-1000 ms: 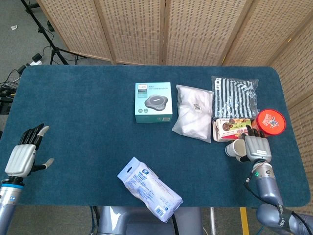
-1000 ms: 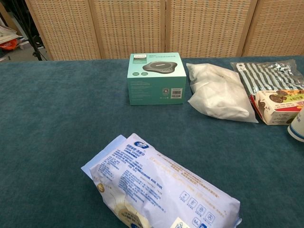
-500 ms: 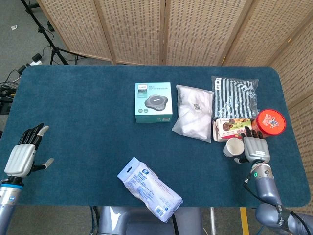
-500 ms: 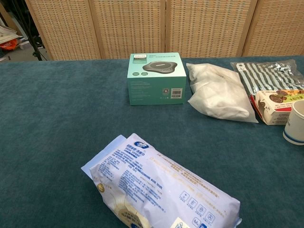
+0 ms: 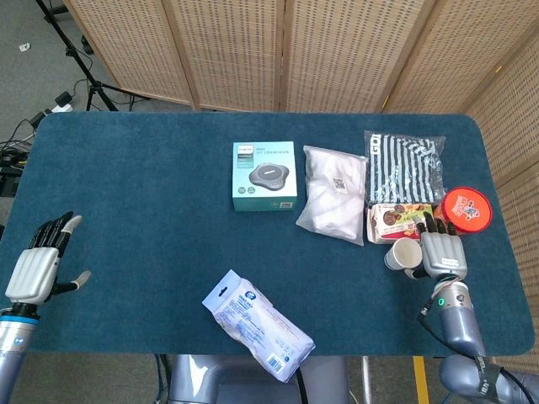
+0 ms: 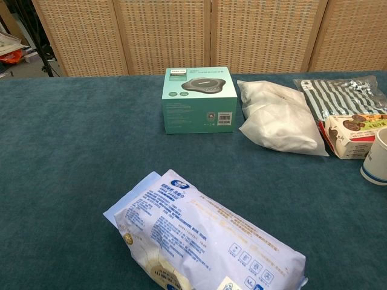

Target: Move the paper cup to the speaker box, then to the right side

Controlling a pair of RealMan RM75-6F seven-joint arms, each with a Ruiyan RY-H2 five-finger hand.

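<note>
The white paper cup with a blue band at its base stands upright on the right part of the table, just in front of the snack box; the chest view shows the cup cut off by the right edge. My right hand is right beside the cup on its right, fingers stretched out and apart, thumb low near the cup's base. No finger wraps the cup. The teal speaker box sits mid-table, far left of the cup. My left hand hovers at the table's left edge, fingers spread, holding nothing.
A white pouch, a striped bag, a snack box and a red round tin crowd the right rear. A blue-white wipes pack lies near the front edge. The blue cloth table reaches far behind my right hand.
The cup went from tilted to standing upright beside my right hand, whose fingers have straightened away from it. My left hand kept its height.
</note>
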